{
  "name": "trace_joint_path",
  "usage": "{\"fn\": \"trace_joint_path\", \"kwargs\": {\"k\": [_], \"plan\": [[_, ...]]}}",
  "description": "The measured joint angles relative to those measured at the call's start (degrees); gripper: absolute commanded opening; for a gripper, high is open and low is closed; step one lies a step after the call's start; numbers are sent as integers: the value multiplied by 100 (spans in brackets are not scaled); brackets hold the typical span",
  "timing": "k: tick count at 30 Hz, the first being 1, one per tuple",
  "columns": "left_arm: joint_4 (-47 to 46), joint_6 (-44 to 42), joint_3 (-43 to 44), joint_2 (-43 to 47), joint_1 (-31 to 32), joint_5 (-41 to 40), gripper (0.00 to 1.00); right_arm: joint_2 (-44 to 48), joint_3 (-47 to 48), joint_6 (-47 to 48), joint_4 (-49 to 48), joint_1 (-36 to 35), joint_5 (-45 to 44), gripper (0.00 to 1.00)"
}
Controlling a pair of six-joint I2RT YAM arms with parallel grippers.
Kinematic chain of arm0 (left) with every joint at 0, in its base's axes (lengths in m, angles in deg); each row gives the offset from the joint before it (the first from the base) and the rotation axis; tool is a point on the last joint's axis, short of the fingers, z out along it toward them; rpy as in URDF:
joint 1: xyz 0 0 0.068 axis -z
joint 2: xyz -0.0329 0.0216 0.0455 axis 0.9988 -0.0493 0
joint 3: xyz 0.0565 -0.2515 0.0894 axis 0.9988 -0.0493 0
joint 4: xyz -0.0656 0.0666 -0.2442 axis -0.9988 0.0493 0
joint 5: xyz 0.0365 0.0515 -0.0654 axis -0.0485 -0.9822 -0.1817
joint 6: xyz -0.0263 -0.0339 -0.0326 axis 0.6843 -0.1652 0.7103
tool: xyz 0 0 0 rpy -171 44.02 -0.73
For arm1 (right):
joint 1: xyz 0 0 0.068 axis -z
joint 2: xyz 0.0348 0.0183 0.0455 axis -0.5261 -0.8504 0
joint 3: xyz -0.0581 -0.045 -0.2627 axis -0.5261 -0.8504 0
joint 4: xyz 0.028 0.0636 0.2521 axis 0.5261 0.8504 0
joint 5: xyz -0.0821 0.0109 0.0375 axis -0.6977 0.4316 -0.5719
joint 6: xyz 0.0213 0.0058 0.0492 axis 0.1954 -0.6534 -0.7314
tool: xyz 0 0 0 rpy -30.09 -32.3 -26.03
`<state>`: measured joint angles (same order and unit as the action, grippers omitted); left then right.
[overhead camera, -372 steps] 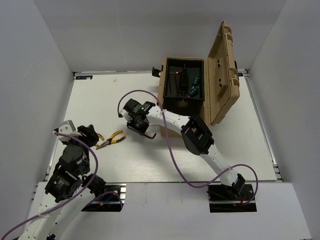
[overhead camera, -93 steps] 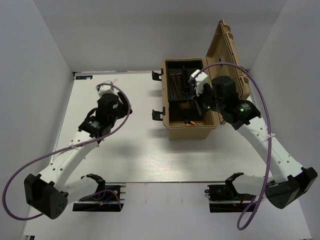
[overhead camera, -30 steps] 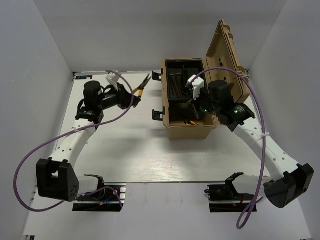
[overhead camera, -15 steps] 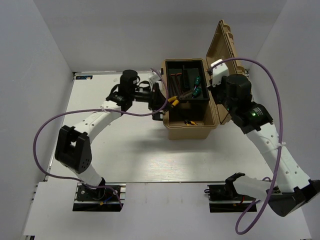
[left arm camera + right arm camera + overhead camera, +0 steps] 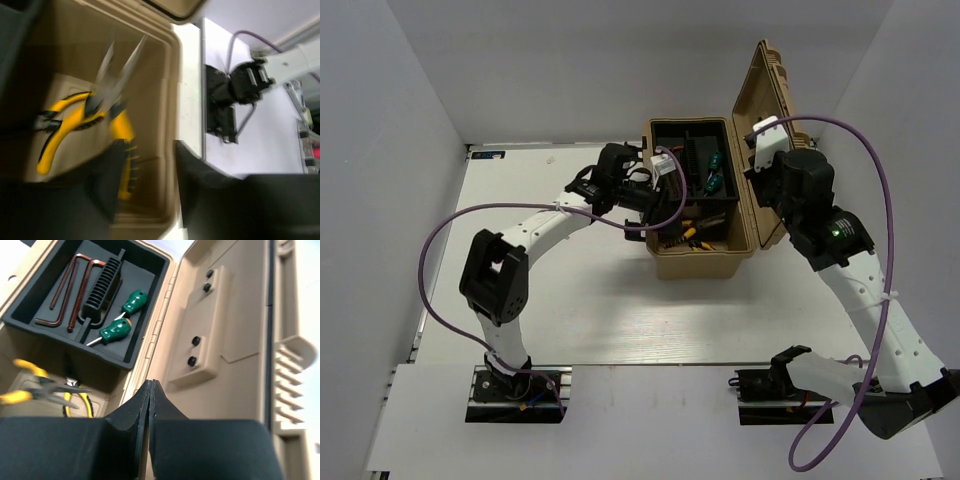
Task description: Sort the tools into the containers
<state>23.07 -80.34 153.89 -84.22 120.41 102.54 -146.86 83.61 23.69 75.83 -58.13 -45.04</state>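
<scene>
The tan toolbox [image 5: 690,262] stands open with its lid [image 5: 775,110] upright. Yellow-handled pliers [image 5: 687,232] are falling into its lower compartment; they look blurred in the left wrist view [image 5: 75,120] and also show in the right wrist view [image 5: 30,387]. My left gripper [image 5: 667,203] is open and empty just above them [image 5: 150,167]. The black tray [image 5: 125,357] holds dark-red hex keys [image 5: 65,295] and two green-handled screwdrivers [image 5: 132,302]. My right gripper [image 5: 758,158] is shut and empty by the lid's hinge [image 5: 151,390].
The left arm stretches from its base across the white table [image 5: 570,300] to the box's left side. The right arm's black base mount [image 5: 232,100] is in front of the box's front wall. Purple cables loop over both arms.
My left gripper carried the pliers from the table's far left over the box and opened. The pliers are now falling into the lower compartment. My right gripper drew back toward the lid.
</scene>
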Motion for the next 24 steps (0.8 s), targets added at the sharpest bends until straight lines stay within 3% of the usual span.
{"fn": "trace_joint_path", "kwargs": {"k": [3,7,9,10,11,15,16,17,21,24], "plan": [[83,-28,160,-151,0,-247,62,0,-103,-26,9,7,190,27],[181,-48,271,-188,-7,-525,61,-4,-175,-26,94,7,533,28],[208,-52,345,-186,-4,-623,46,-2,-173,-20,127,9,820,16],[203,-59,367,-173,-4,-680,17,-4,-168,-20,168,9,1016,0],[201,-44,369,-140,-4,-756,3,-9,-164,-9,240,11,1266,0],[114,-120,247,251,-4,-1235,0,-118,35,-37,717,44,2610,0],[72,-109,138,461,-4,-1362,2,-173,122,-24,828,46,2946,0],[-33,-114,-72,758,-7,-1576,20,-236,234,-7,911,44,3248,0],[-304,-160,-1174,2280,-55,-2588,62,-662,1005,-79,1067,46,3801,0],[-525,-186,-2094,3351,-63,-3528,74,-1174,2006,-219,968,44,3497,0]]}}
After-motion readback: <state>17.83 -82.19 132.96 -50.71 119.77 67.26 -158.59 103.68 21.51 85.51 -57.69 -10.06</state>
